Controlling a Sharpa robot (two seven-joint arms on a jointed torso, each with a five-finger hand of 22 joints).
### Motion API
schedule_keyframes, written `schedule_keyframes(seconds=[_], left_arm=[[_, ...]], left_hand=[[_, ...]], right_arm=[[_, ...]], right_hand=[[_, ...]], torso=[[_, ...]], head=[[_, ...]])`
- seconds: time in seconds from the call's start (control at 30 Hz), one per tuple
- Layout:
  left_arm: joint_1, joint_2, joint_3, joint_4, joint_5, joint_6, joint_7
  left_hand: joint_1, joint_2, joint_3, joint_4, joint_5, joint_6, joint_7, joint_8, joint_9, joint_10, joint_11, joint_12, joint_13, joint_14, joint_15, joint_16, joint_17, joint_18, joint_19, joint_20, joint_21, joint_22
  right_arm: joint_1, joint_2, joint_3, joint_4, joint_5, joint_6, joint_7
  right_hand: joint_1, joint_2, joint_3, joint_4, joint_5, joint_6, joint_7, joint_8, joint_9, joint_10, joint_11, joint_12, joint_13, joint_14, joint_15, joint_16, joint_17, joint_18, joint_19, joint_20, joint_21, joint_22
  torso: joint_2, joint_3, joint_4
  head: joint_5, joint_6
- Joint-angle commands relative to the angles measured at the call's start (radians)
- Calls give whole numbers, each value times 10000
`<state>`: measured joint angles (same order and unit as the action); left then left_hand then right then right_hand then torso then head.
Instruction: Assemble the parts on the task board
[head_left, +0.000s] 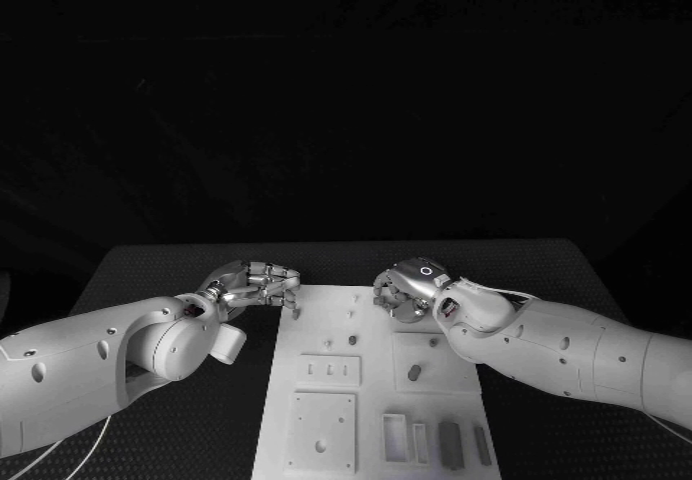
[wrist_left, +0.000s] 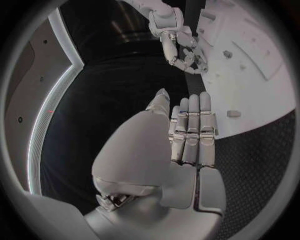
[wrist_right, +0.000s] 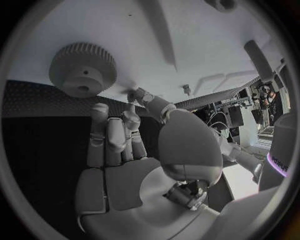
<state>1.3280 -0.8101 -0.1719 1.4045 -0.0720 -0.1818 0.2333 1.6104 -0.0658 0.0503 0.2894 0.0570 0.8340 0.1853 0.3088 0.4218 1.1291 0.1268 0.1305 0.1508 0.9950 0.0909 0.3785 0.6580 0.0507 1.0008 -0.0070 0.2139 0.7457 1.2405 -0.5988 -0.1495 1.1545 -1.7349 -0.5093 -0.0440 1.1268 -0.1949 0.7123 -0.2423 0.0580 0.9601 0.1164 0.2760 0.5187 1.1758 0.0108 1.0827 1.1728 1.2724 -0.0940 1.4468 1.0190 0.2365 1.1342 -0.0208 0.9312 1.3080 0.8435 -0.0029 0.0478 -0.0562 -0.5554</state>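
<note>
Two hands hang over the far end of the white board (head_left: 378, 380), and the right one has a small gear between its thumb and fingertip. On the left, the left hand (head_left: 257, 284) sits at the board's far left corner with its fingers curled downward beside the edge; the left wrist view shows those fingers (wrist_left: 190, 132) lying straight and close together, nothing between them. Whether a fingertip touches the board I cannot tell.

Moving across, small dark pieces lie on the board: one peg (head_left: 353, 341) near the middle, another (head_left: 414, 372) in a square recess, and longer bars (head_left: 450, 444) beside the empty slots at the near edge.

On the right, the right hand (head_left: 408, 291) is bent over the board's far right corner, fingers loosely curved. Its wrist view shows a larger toothed gear (wrist_right: 82, 69) lying flat on the board just beyond the fingertips (wrist_right: 132, 117), apart from them.

The gear looks like rigid moulded plastic: probably light, stiff, not fragile, and smooth enough on its flat face to slip. The best hold is likely across the toothed rim, thumb against opposing fingers, where the teeth give bite. It has a centre hole, so it should be kept level for setting onto a shaft.
</note>
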Motion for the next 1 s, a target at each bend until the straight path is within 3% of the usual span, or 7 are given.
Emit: schedule_keyframes(seconds=[0.03,0.4,0.67,1.0], left_arm=[[7,3,9,30,-30,156,54],[7,-2,9,15,-30,160,41],[7,2,9,3,-30,165,38],[7,-25,8,30,-31,161,21]], left_hand=[[-106,18,-62,1,-23,-27,56,-64,-14,36,65,-39,10,-9,50,-45,11,167,-40,29,-37,17],[-112,16,-65,3,-23,-32,58,-67,-17,34,67,-46,10,-9,51,-54,18,167,-40,30,-41,18],[-112,13,-66,1,-23,-35,59,-70,-19,33,68,-51,11,-8,51,-61,24,167,-40,30,-45,19],[-113,7,-69,1,-23,-39,61,-72,-21,31,70,-59,12,-9,52,-71,32,167,-41,31,-50,20]], right_arm=[[-4,10,1,-5,-79,126,37],[-5,-50,1,-25,-102,164,-26],[-8,-135,0,15,-37,236,-30],[-62,-289,-1,47,200,340,-10]], right_hand=[[48,116,-38,-101,-15,182,5,79,35,68,-46,21,-16,79,-24,73,26,253,35,-34,-15,153],[-65,554,-104,-178,-14,656,-151,306,162,155,-190,8,-53,142,-143,107,88,253,28,-32,-3,159],[-81,563,-121,-239,-13,768,-196,351,194,183,-233,8,-58,176,-179,125,125,253,37,-45,6,160],[-59,388,-129,-348,-14,792,-211,344,207,198,-250,2,-61,180,-203,126,118,253,41,-57,6,156]], torso=[[-2,0,-2],[-9,-3,14],[-14,5,5],[-11,-1,0]], head=[[-11,-9],[-35,-30],[-50,-39],[-79,-29]])
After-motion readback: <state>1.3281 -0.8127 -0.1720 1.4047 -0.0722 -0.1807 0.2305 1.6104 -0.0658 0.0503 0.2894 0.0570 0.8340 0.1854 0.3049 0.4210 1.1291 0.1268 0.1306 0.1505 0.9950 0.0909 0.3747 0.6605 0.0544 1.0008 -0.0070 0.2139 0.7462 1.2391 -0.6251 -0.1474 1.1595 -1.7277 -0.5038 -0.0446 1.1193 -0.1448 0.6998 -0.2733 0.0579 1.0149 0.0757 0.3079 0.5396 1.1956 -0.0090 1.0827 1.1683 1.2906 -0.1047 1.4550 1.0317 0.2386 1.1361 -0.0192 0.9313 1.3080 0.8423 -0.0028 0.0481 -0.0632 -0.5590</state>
